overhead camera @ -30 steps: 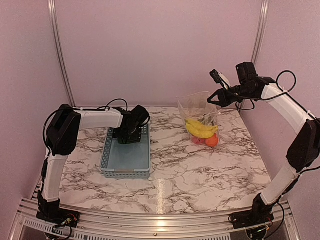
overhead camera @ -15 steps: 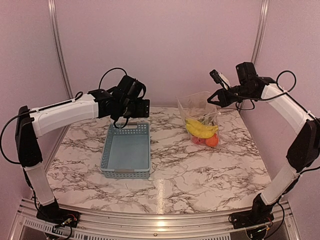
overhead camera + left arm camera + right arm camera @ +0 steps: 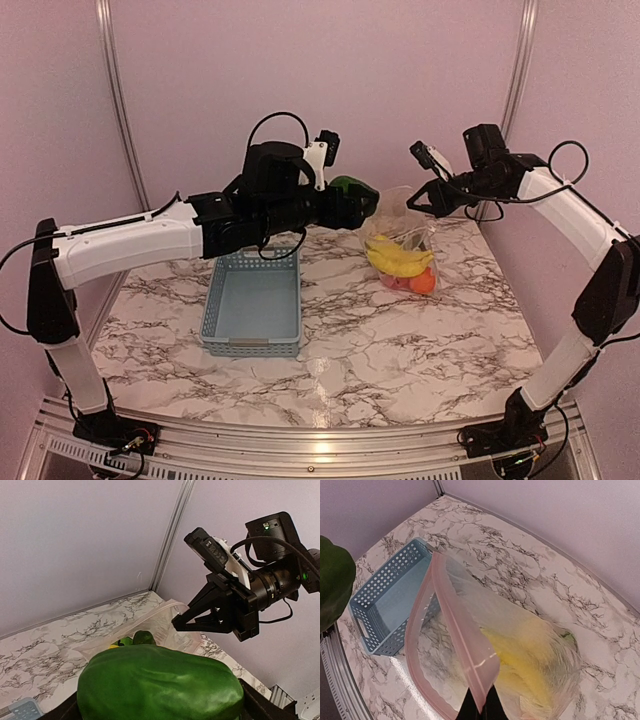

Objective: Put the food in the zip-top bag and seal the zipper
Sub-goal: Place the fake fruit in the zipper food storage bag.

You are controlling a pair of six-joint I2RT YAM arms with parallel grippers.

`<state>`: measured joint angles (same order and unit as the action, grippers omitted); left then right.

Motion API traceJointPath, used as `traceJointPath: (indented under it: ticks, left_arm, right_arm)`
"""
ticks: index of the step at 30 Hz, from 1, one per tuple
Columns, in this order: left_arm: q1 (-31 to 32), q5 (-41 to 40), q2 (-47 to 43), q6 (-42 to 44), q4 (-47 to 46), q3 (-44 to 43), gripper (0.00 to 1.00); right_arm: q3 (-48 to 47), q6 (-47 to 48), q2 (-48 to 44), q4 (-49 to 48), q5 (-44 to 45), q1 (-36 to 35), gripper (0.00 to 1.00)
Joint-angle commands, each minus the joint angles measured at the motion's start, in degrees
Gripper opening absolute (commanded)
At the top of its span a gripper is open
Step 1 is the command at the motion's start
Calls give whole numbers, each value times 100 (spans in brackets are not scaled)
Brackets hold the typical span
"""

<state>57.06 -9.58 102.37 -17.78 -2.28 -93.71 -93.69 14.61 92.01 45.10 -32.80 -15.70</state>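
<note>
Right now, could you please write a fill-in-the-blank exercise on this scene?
The left claw grips a glossy toy pepper coloured dark ____. The right claw pinches the clear crinkly plastic bag, whose mouth is ____. The yellow toy bananas lie inside the ____. The grey-blue slatted plastic basket is ____.
Missing: green; open; bag; empty.
</note>
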Motion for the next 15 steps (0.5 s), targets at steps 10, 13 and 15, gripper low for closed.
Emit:
traceJointPath:
  ticks: [10, 13, 15]
  left_arm:
    - [157, 1064, 1088, -101, -920, -921, 80]
    - [150, 740, 1431, -107, -613, -1304, 81]
    - [148, 576, 1676, -63, -402, -1560, 81]
  right_arm:
    - [-242, -11, -293, 190, -15, -187, 0]
    - [-221, 2, -347, 202, -28, -196, 0]
    - [-205, 7, -373, 205, 3, -196, 0]
